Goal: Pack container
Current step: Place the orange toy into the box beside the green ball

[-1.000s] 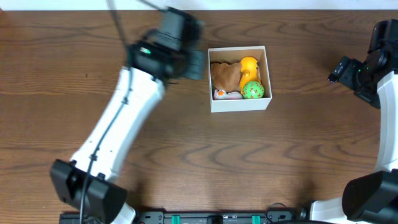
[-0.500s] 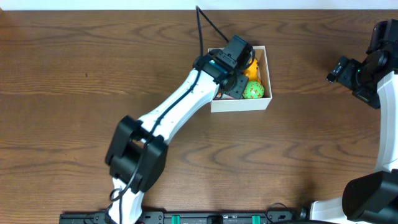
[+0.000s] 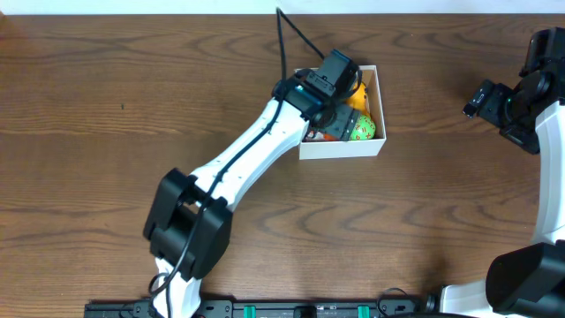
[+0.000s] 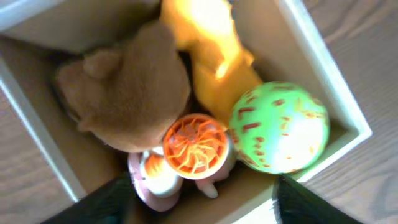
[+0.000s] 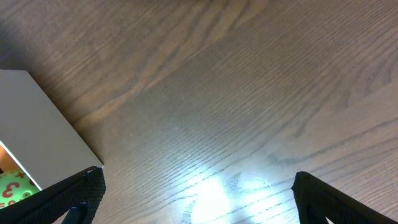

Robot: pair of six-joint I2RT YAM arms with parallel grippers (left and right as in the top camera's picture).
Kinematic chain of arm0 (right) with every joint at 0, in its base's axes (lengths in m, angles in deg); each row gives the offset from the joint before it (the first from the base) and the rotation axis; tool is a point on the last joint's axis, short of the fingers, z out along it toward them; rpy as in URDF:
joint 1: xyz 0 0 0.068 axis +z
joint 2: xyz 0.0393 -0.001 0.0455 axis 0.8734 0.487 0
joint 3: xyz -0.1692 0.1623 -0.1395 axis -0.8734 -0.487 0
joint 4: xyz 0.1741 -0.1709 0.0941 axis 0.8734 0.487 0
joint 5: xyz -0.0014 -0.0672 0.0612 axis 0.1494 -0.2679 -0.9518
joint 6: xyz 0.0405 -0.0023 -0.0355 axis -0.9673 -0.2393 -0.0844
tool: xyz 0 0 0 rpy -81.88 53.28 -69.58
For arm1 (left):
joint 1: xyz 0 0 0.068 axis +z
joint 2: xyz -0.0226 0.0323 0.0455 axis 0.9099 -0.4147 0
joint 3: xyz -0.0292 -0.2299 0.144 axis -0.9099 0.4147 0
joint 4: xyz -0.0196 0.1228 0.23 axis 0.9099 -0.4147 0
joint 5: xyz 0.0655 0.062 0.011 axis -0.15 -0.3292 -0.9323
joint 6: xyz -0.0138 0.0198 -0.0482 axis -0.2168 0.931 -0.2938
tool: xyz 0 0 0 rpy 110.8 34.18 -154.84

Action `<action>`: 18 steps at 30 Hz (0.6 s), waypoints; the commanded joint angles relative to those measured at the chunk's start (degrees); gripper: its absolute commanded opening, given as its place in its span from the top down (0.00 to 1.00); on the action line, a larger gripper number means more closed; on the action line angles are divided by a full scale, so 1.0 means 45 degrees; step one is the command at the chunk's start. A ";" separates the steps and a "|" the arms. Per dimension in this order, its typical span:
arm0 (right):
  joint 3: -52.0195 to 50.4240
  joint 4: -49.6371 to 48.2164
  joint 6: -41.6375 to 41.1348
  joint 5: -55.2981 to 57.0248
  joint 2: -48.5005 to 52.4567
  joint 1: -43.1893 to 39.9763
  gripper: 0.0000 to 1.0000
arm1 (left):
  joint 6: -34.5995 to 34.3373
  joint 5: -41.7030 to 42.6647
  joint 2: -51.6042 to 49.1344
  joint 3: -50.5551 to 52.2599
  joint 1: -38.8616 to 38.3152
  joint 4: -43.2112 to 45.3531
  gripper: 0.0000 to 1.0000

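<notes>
The container point(image 3: 341, 148) is a small white box at the table's middle back. In the left wrist view its tan inside point(image 4: 43, 118) holds a brown plush point(image 4: 130, 93), a yellow toy point(image 4: 211, 59), a green ball point(image 4: 280, 127), a pink and white toy point(image 4: 155, 183) and an orange ribbed disc toy point(image 4: 194, 144) lying on top. My left gripper point(image 4: 199, 208) hovers over the box point(image 3: 328, 119), fingers wide apart, touching no toy. My right gripper point(image 3: 475, 99) is open and empty over bare wood point(image 5: 199, 205), to the right of the box.
The box's white outer wall point(image 5: 37, 130) and a bit of the green ball point(image 5: 11, 183) show at the left of the right wrist view. The left arm point(image 3: 238, 168) stretches diagonally from the front left to the box.
The left arm swung from left of the box to over it. An orange disc toy now lies in the box, where none showed one second ago. The right arm has not moved.
</notes>
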 commanded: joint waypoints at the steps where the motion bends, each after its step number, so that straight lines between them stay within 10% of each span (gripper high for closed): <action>1: -0.0034 0.0005 0.0024 -0.0058 0.0083 -0.0034 0.01 | 0.0078 -0.0049 0.0525 -0.0063 -0.0379 0.0204 0.54; 7: -0.0034 0.0005 0.0024 -0.0053 0.0083 -0.0034 0.01 | 0.0083 -0.0058 0.0442 -0.0058 -0.0913 0.0758 0.85; 18: -0.0034 0.0005 0.0024 -0.0058 0.0083 -0.0034 0.01 | 0.0078 -0.0049 -0.1069 -0.0058 -0.1001 0.1462 0.94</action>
